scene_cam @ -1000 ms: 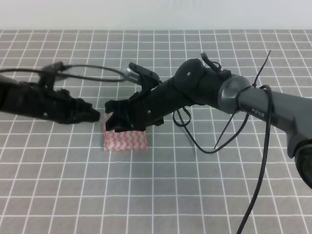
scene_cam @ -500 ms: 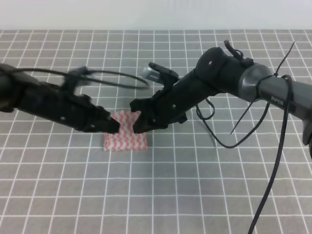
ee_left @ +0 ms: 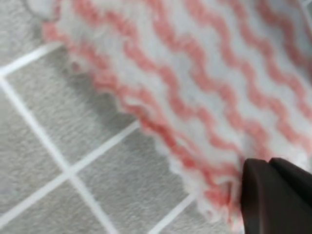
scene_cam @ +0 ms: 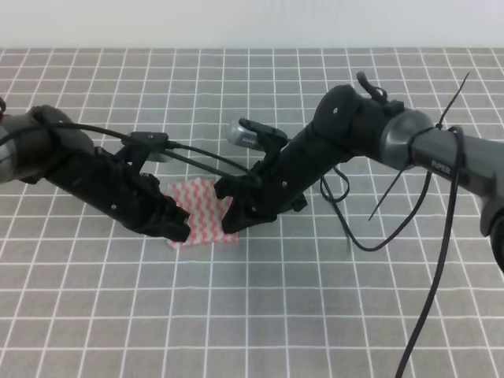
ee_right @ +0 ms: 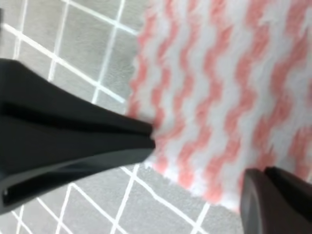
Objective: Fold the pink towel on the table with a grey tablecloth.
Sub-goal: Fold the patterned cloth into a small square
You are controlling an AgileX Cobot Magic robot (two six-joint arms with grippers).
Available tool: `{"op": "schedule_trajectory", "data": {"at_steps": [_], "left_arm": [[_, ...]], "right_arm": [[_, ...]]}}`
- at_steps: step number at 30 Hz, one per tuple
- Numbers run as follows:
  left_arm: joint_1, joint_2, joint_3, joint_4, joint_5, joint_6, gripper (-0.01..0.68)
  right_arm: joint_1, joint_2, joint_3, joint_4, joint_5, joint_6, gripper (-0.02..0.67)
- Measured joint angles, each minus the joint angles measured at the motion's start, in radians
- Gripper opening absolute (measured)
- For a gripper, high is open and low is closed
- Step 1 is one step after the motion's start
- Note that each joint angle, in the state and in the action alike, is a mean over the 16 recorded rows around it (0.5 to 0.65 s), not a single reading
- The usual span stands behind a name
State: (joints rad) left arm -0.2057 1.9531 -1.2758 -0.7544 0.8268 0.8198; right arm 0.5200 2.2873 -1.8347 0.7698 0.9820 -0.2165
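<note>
The pink towel (scene_cam: 203, 213) lies near the middle of the table with a grey tablecloth (scene_cam: 260, 315), a small folded packet between the two arms, covering only a couple of grid squares. Its pattern is wavy zigzag stripes in pink-red and white, and up close in the left wrist view the towel (ee_left: 185, 83) looks soft and fuzzy, with a scalloped, slightly ragged edge lying flat on the cloth. The tablecloth is a matte grey weave ruled with thin white lines into even squares. The left gripper (scene_cam: 175, 228) comes in low from the left, matte black and blocky, its tip down at the towel's left edge; one dark fingertip (ee_left: 273, 195) sits right at the towel's border, but I cannot tell whether its fingers are apart or together. The right gripper (scene_cam: 227, 222) reaches across from the right, on a dark arm that turns to smooth grey tubing further back, with loose black cables looping off it. In the right wrist view its two black fingers (ee_right: 73, 141) stand apart, one long wedge touching the towel's (ee_right: 219, 92) edge and the other at the far corner, with striped cloth between them.
</note>
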Motion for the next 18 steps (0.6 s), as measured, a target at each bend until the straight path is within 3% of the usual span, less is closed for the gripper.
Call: {"op": "schedule_trajectory", "data": {"at_steps": [18], "left_arm": [[0.001, 0.001, -0.134, 0.043, -0.06, -0.024, -0.002]], "right_arm": [[0.0, 0.003, -0.047, -0.034, -0.022, 0.011, -0.015]]}}
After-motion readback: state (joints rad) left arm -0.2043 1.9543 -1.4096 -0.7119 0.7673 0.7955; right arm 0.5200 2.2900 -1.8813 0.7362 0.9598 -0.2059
